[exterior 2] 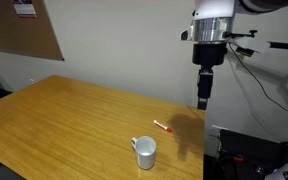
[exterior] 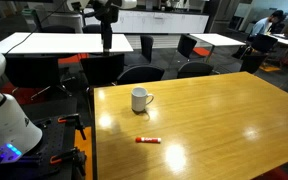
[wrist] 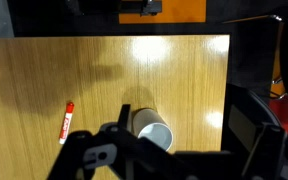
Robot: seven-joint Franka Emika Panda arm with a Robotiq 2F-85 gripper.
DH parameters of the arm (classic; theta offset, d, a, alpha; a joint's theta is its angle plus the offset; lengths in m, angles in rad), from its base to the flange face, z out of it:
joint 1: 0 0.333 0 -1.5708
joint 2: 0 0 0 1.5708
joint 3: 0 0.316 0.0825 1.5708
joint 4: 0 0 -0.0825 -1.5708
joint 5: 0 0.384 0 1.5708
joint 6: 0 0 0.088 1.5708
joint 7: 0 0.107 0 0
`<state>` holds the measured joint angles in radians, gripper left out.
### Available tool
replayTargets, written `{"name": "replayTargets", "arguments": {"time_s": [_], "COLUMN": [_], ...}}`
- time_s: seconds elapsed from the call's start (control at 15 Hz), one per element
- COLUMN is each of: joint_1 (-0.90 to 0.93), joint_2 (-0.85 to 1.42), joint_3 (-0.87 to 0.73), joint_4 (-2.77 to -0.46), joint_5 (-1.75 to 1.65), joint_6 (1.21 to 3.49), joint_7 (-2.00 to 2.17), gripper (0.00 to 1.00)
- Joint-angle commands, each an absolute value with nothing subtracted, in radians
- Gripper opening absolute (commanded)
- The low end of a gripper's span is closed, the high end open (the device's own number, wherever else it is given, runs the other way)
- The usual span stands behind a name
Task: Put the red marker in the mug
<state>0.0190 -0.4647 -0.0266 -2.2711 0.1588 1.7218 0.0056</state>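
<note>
The red marker (exterior: 147, 140) lies flat on the wooden table (exterior: 224, 120), apart from the white mug (exterior: 140, 99), which stands upright nearer the far edge. Both also show in an exterior view, marker (exterior 2: 162, 126) and mug (exterior 2: 145, 152). My gripper (exterior 2: 203, 98) hangs high above the table, pointing down, holding nothing; it also shows at the top of an exterior view (exterior: 106, 40). In the wrist view the mug (wrist: 154, 133) lies below between the open fingers (wrist: 184, 122), and the marker (wrist: 66, 120) lies to its left.
Black office chairs (exterior: 134, 72) stand along the table's far edge, with white tables (exterior: 54, 42) behind. The robot's white base (exterior: 4, 120) and cables sit beside the table's end. A wall and a cork board (exterior 2: 24, 30) stand behind the table.
</note>
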Motion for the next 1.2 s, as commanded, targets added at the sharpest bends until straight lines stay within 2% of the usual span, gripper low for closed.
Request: {"name": "replayTargets", "arguments": {"time_s": [0.0,0.53,1.13], "joint_1": [0.012,0.004,-0.093], "joint_2": [-0.464,-0.464,-0.413], "joint_3": [-0.021,-0.015,-0.002], "joint_4": [-2.268,-2.275,-2.358], "joint_5": [0.161,0.147,0.018], "joint_6": [1.719,1.761,2.210], "joint_7": [0.003,0.015,0.220], "gripper": [1.00,1.00,1.00]}}
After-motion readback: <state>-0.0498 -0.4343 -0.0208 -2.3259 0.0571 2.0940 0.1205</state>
